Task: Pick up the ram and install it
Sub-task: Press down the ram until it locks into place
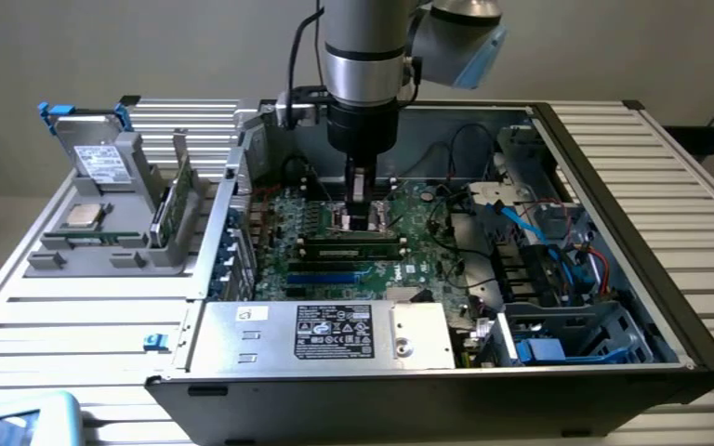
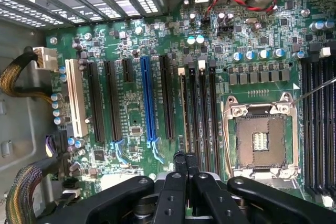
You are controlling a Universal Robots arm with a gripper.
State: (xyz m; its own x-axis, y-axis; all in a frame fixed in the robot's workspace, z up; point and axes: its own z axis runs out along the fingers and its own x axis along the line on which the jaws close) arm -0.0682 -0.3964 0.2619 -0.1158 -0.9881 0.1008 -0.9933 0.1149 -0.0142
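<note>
The ram (image 1: 354,248), a long green stick with black chips, stands on edge in a black motherboard slot just in front of the processor socket (image 1: 360,218). In the wrist view its thin top edge (image 2: 182,114) runs along the first of several parallel slots. My gripper (image 1: 363,206) hangs straight down over the socket, just behind the ram. In the wrist view its black fingers (image 2: 185,162) are pressed together with nothing between them, their tips above the near end of the ram's slot.
The open computer case (image 1: 605,186) lies on a slatted table, with cables and drive bays at the exterior view's right and a silver power supply (image 1: 320,334) in front. A grey rack (image 1: 90,255) at the left holds a hard drive, a small chip and a framed green card (image 1: 178,200).
</note>
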